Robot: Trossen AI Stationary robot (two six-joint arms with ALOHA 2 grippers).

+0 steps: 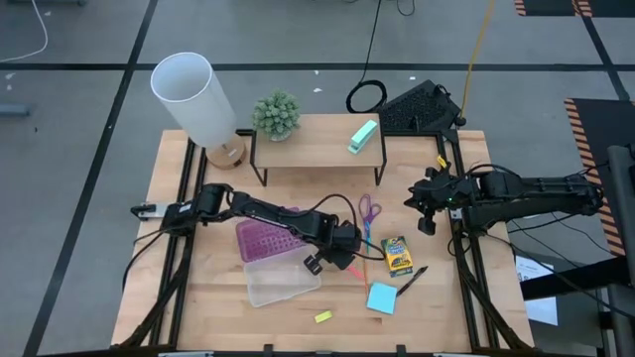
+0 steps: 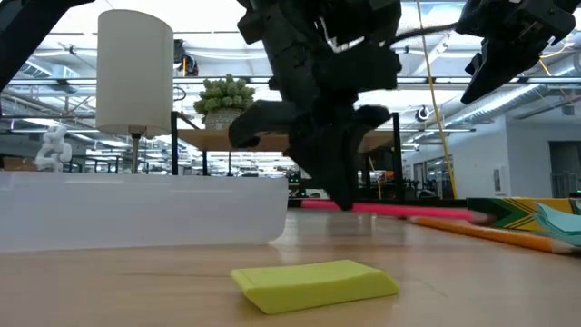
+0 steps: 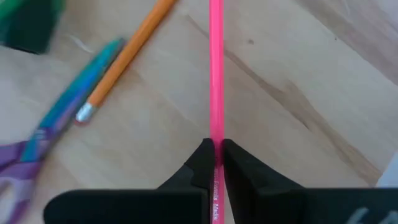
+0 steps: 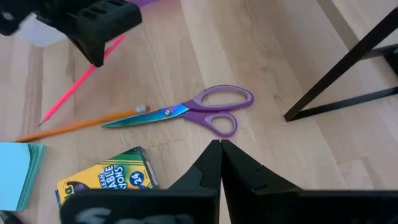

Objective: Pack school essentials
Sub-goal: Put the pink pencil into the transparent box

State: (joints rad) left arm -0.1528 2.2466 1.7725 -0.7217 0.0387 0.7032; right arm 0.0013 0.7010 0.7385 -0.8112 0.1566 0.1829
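High view: left gripper (image 1: pixel 346 260) is seen at table centre, over the pink pencil (image 1: pixel 359 264), beside the case (image 1: pixel 281 281). Right gripper (image 1: pixel 425 206) is held above the table's right edge.
Left wrist: jaws are clamped on the pink pencil (image 3: pixel 216 74).
Right wrist: jaws are pressed together, empty; "ABLE" and "24" are read on the crayon box (image 4: pixel 109 179).

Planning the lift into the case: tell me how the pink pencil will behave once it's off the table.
The pink pencil looks thin, straight and rigid, so it probably won't flex. The left gripper pinches it near one end, so the long free end may droop or pivot. It looks slim and smooth; if released on the table, it would likely roll.
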